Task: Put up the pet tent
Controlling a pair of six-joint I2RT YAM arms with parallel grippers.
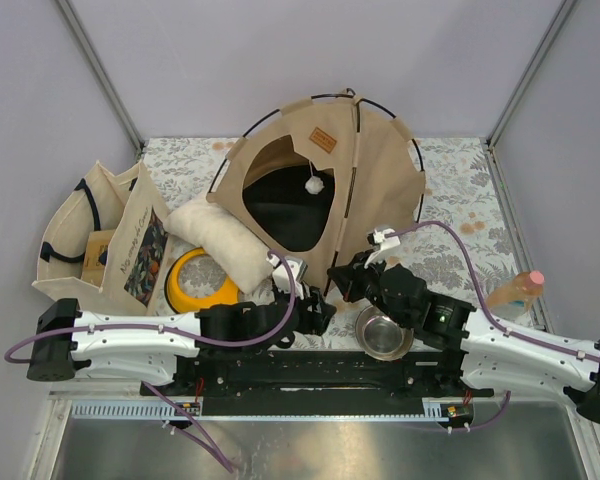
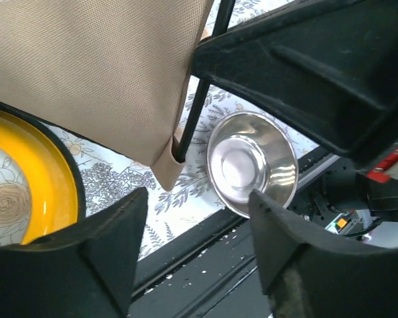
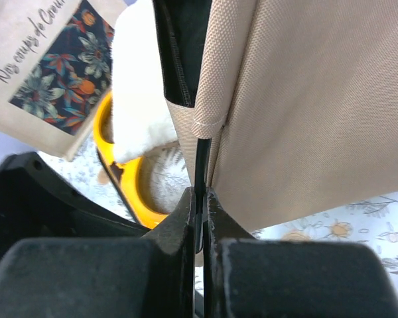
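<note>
The tan pet tent (image 1: 370,190) stands on the table with thin black poles, a brown label patch (image 1: 323,139), a white pompom (image 1: 314,184) and a dark opening facing front. My right gripper (image 1: 342,277) is shut on a black tent pole (image 3: 200,165) at the tent's front bottom corner, beside the tan canvas (image 3: 305,99). My left gripper (image 1: 320,312) is open and empty, just left of that corner; in its wrist view the canvas corner (image 2: 164,169) and the pole (image 2: 198,99) lie ahead of the jaws.
A steel bowl (image 1: 383,332) sits at the near edge under the right arm. A yellow bowl (image 1: 202,280) and a white fluffy cushion (image 1: 225,243) lie left of the tent. A cream printed tote bag (image 1: 105,240) stands far left. A bottle (image 1: 515,290) stands at right.
</note>
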